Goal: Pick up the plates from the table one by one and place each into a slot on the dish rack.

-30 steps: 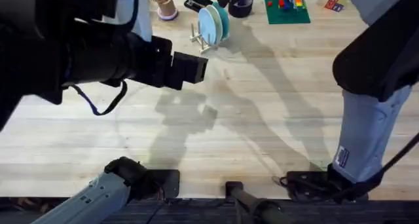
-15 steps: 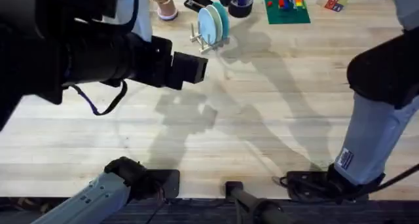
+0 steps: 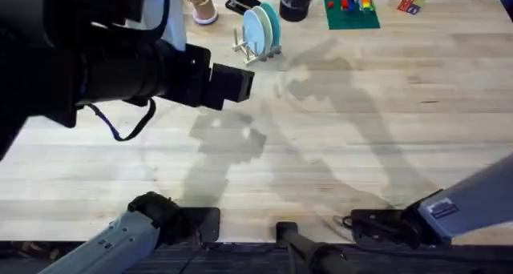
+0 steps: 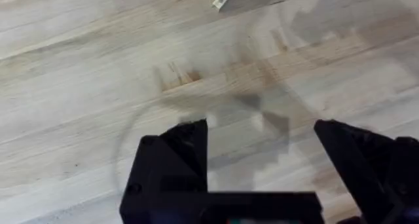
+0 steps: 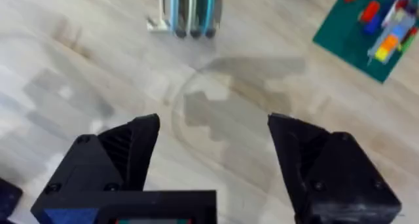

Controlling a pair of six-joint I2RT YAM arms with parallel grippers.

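Overhead: the plates (image 3: 262, 27) stand upright in the dish rack (image 3: 250, 50), with bare table (image 3: 345, 130) in front of it.

Left wrist: the left claw (image 4: 262, 135) gapes wide, empty.

Right wrist: the right claw (image 5: 213, 135) is wide open, empty, facing the rack. No plate remains to lift, so I would withdraw clear of the rack.

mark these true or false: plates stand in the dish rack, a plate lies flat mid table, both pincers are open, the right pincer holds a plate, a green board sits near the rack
1. Plates stand on edge in the dish rack. True.
2. A plate lies flat mid table. False: that wood is bare.
3. Both pincers are open. True: the left pincer and right pincer both gape over bare wood.
4. The right pincer holds a plate. False: it is empty.
5. A green board sits near the rack. True.
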